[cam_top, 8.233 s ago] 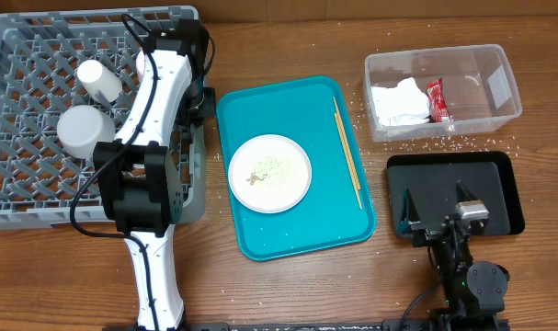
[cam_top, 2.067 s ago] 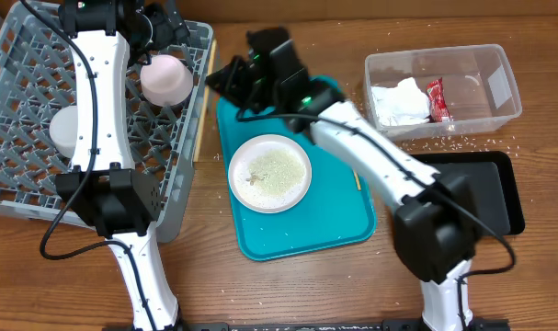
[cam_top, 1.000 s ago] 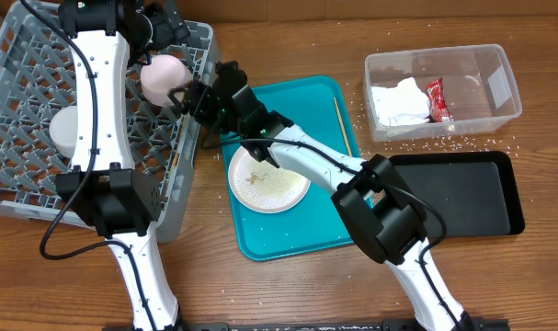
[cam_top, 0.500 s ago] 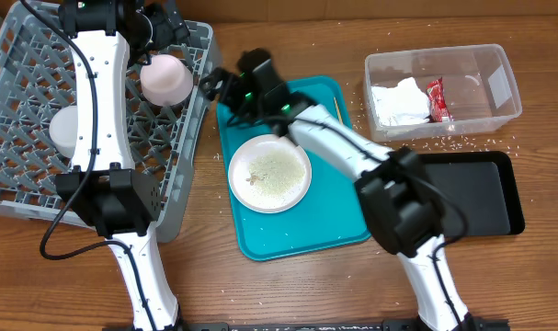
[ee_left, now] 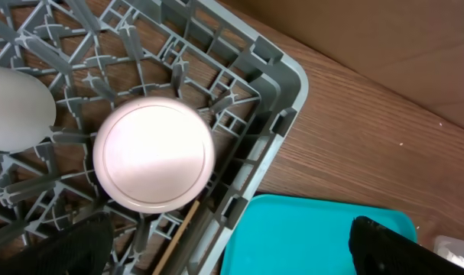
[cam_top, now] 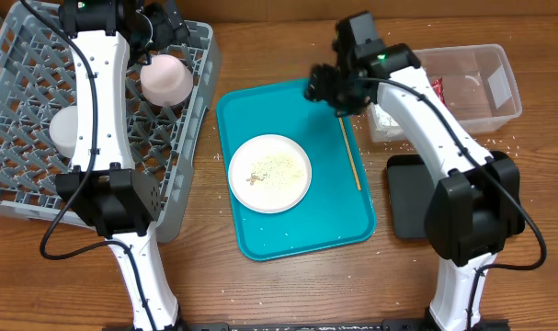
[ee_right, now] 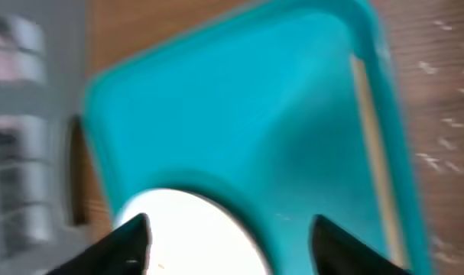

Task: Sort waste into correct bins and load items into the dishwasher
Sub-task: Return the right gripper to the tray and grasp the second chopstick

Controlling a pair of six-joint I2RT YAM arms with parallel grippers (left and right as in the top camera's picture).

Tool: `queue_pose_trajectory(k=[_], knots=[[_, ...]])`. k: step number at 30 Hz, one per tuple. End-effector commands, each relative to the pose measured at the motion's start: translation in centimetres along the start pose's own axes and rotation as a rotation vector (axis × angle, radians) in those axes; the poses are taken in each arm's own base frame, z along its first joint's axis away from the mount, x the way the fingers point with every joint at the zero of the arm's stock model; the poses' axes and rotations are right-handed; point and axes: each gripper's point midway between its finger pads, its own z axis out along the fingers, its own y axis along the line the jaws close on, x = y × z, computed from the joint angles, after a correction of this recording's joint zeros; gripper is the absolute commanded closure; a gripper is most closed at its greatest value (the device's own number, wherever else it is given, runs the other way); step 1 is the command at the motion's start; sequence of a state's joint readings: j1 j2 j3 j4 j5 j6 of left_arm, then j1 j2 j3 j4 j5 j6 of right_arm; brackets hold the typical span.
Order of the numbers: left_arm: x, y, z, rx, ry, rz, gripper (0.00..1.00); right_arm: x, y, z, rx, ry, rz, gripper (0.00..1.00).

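Observation:
The grey dishwasher rack sits at the left, turned askew. A pale bowl rests upside down near its right wall, and a white cup lies further left, half hidden by my left arm. My left gripper hangs open over the bowl, empty. A small white plate strewn with rice lies on the teal tray. My right gripper hovers open over the tray's far right part, holding nothing. In the blurred right wrict view the plate shows between the fingers.
A thin chopstick lies along the tray's right side. The clear tub with the napkin and red wrapper stands behind my right arm, with the black tray in front of it. Rice grains dot the wood. A wooden stick lies by the rack wall.
My right arm has swung from the rack's right edge across the teal tray to its far right corner. The left arm, bowl and rack have not moved during that swing.

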State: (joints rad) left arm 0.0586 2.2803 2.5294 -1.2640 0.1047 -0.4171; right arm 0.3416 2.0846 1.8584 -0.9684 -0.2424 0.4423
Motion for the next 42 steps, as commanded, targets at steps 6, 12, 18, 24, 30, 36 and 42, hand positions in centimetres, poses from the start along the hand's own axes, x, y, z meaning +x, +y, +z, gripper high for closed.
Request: queue_pose_trajectory(k=[6,12,18,24,30,36,42], knots=[[-0.8,-0.9,-1.9,0.021,-0.047,0.001,0.0,3.7,-6.6,2.7,0.304,0.092,-0.246,0.48],[-0.8,-0.9,-1.9,0.021,-0.047,0.001,0.0,4.8,-8.8,4.0,0.368,0.106,-0.264,0.48],[-0.8,-0.9,-1.9,0.021,-0.047,0.001,0.0,5.8,-9.2,5.4,0.346,0.116,-0.285,0.49],[-0.8,-0.9,-1.9,0.021,-0.047,0.001,0.0,6.6,-9.7,6.4,0.351,0.125,-0.29,0.5],[-0.8,-0.9,-1.9,0.021,-0.047,0.001,0.0,7.4,-10.4,7.0,0.357,0.141,-0.289,0.53],[-0.8,-0.9,-1.9,0.021,-0.047,0.001,0.0,7.5,-10.5,7.2,0.36,0.149,-0.288,0.6],[-0.8,-0.9,-1.9,0.021,-0.047,0.001,0.0,8.2,-11.4,8.7,0.373,0.181,-0.284,0.73]])
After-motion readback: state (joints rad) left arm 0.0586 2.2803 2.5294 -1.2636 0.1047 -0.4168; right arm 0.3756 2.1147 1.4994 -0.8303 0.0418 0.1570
